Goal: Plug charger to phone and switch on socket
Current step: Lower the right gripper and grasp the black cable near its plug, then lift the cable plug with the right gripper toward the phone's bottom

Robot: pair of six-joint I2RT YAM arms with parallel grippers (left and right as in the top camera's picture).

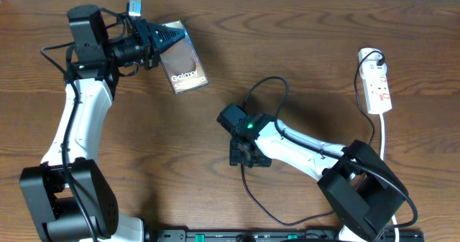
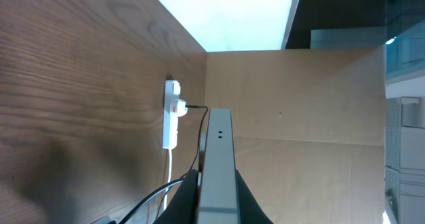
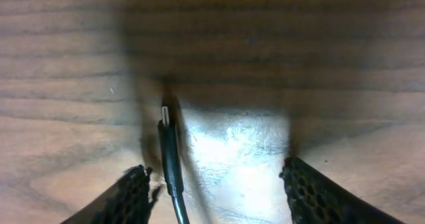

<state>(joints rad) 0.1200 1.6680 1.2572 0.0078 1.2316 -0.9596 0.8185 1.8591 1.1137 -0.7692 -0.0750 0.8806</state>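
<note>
The left gripper (image 1: 168, 39) is closed on one short end of the phone (image 1: 185, 70), a slim, dark, glossy rectangle. White letters on the phone read "Galaxy", and the smaller line under this word is too small to read. In the left wrist view the phone stands edge-on between the two dark fingers as a thin, pale grey slab with two small holes in it. Far ahead of this hand lies the socket (image 1: 376, 84), a long white plastic strip with red markings. Its writing is too small to read. A white cord (image 1: 384, 138) leaves one end of it. The right gripper (image 1: 247, 153) points down at the brown wooden table (image 1: 302, 48), which has clear grain lines. Its fingers (image 3: 129, 197) have a black mesh pattern and stand wide apart, holding nothing. Between them lies the charger (image 3: 171, 161), a thin, round black cable with a small, flat metal tip. It is on the wood, just beside one finger and well apart from the other one.
</note>
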